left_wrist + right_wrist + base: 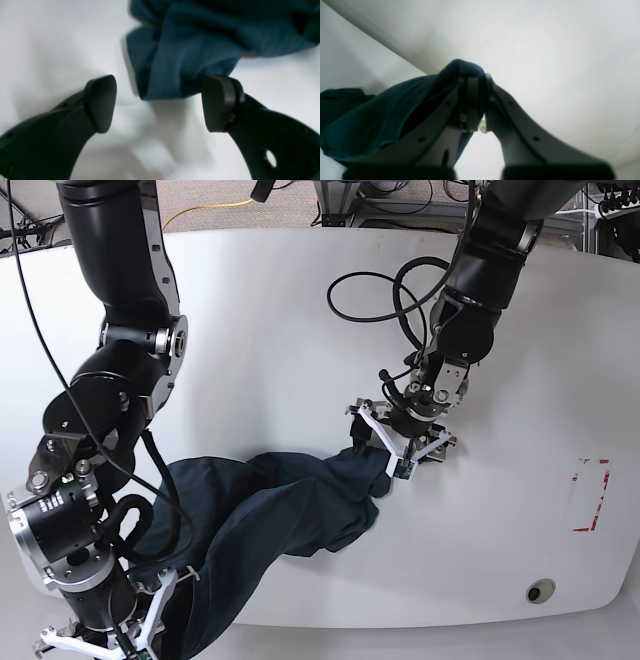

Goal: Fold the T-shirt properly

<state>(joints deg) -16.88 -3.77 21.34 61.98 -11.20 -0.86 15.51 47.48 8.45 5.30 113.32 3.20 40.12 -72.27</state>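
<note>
One T-shirt (270,515) | two grippers | left fingers (100,103) spread wide, empty | right fingers (472,100) clamped on cloth

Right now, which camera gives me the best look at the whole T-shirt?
The base view: it shows the T-shirt crumpled in a long band across the table, from the right gripper to the left gripper. The right wrist view shows only the pinched fold, and the left wrist view just one blurry end between open jaws.

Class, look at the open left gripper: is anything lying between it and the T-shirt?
Nothing visible does. The left gripper hangs open over bare white table, and the T-shirt edge lies right ahead, reaching in between its fingers.
</note>
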